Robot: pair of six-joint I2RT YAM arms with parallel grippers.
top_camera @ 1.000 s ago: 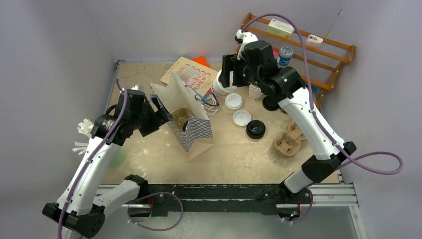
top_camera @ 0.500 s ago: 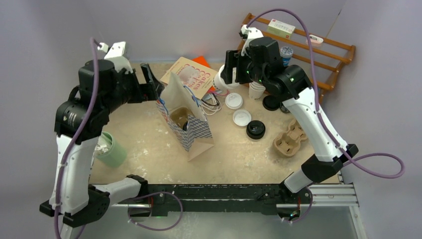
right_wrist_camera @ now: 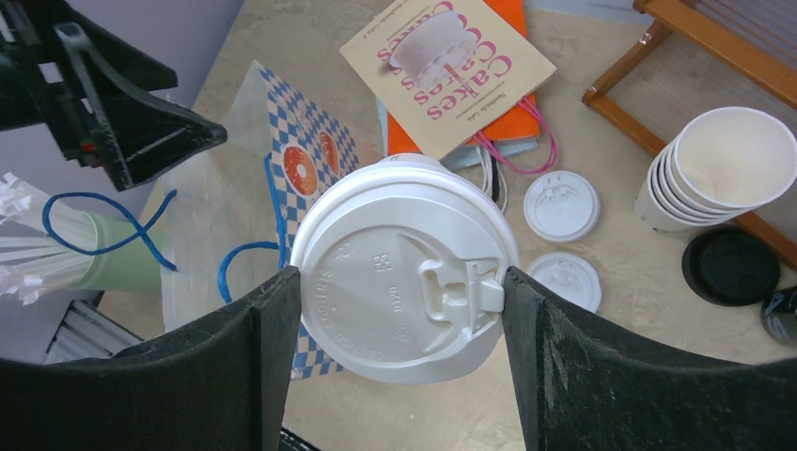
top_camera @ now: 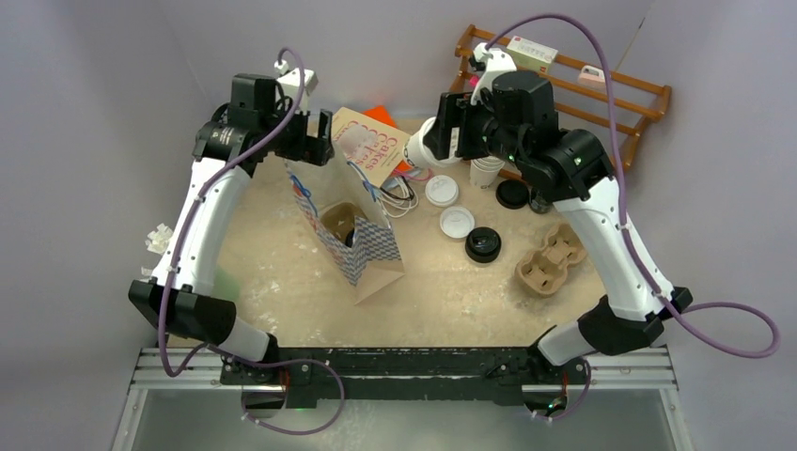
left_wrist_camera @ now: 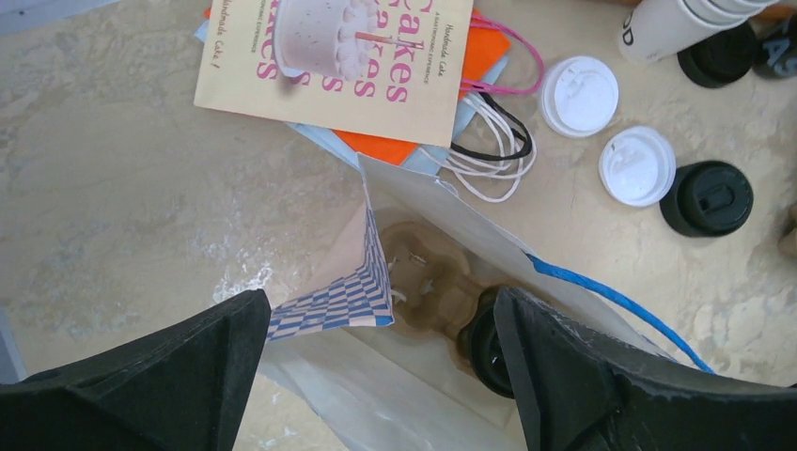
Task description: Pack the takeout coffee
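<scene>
Right wrist view: the right gripper (right_wrist_camera: pixel 395 310) pinches the white-lidded cup (right_wrist_camera: pixel 376 254) by its sides, tilted well over, held high, far and right of the open bag (right_wrist_camera: pixel 301 132). The left gripper (left_wrist_camera: pixel 379 305) hangs spread and empty over the bag's mouth, probably leaving it clear, where a black-lidded cup (left_wrist_camera: pixel 484 343) already sits in a carrier (left_wrist_camera: pixel 428 277).

Mid-frame in the top view stands the bag (top_camera: pixel 355 246), with a carrier (left_wrist_camera: pixel 428 282) and a cup (left_wrist_camera: pixel 484 343) inside it. The book (top_camera: pixel 362 143) lies behind it. To the bag's right lie a lid (top_camera: pixel 442 191), a second lid (top_camera: pixel 457 222), a second cup (top_camera: pixel 482 245) and, farther right, another carrier (top_camera: pixel 550 263). A third cup (top_camera: pixel 425 153) hangs just right of the book.
</scene>
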